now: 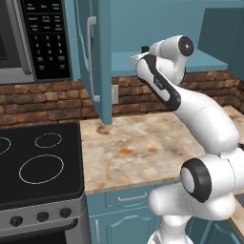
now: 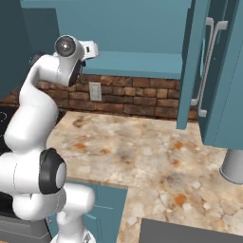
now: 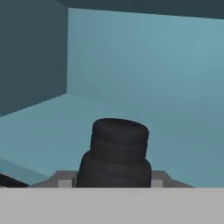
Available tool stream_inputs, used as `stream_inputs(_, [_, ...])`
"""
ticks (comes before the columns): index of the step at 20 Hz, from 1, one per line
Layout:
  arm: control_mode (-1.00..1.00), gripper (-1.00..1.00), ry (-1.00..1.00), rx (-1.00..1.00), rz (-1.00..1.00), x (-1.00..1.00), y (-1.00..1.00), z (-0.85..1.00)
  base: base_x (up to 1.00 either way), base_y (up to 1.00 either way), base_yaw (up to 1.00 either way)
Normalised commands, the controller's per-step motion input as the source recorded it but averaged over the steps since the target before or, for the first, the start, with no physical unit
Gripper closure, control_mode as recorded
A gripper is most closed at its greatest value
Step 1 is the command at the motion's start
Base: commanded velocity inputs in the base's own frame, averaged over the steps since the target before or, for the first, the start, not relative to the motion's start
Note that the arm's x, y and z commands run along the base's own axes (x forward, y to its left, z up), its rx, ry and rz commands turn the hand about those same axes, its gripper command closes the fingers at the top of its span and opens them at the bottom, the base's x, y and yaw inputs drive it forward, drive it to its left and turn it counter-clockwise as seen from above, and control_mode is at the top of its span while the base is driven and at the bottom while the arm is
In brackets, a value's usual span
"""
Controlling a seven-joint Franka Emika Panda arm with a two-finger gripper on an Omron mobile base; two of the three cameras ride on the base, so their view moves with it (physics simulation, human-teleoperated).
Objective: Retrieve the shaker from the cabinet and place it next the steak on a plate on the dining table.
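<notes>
Brick backsplash (image 1: pixel 43 102) behind marbled counter (image 1: pixel 133 147), black stovetop (image 1: pixel 38 164).

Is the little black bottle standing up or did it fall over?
Standing up. In the hand view the shaker sits upright on the cabinet shelf, cap on top, between the gripper fingers.

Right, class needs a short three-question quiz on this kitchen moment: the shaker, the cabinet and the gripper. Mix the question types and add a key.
1. True or false: the shaker stands upright on the cabinet shelf.
2. The gripper is: A) open above the counter, B) shut on the shaker, C) holding a plate.
3. Fill in: the cabinet door stands ____.

Key: 1 true; 2 B; 3 open.
</notes>
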Motion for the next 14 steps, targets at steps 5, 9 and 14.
stream_inputs(5, [-1.00,1.00,-0.09,0.00,0.10,-1.00,-0.02,0.00,0.00,0.00,0.00])
stream_inputs(9, [-1.00,1.00,0.00,0.00,0.10,-1.00,-0.07,0.00,0.00,0.00,0.00])
stream_inputs(14, [-1.00,1.00,0.00,0.00,0.09,-1.00,-0.09,0.00,0.00,0.00,0.00])
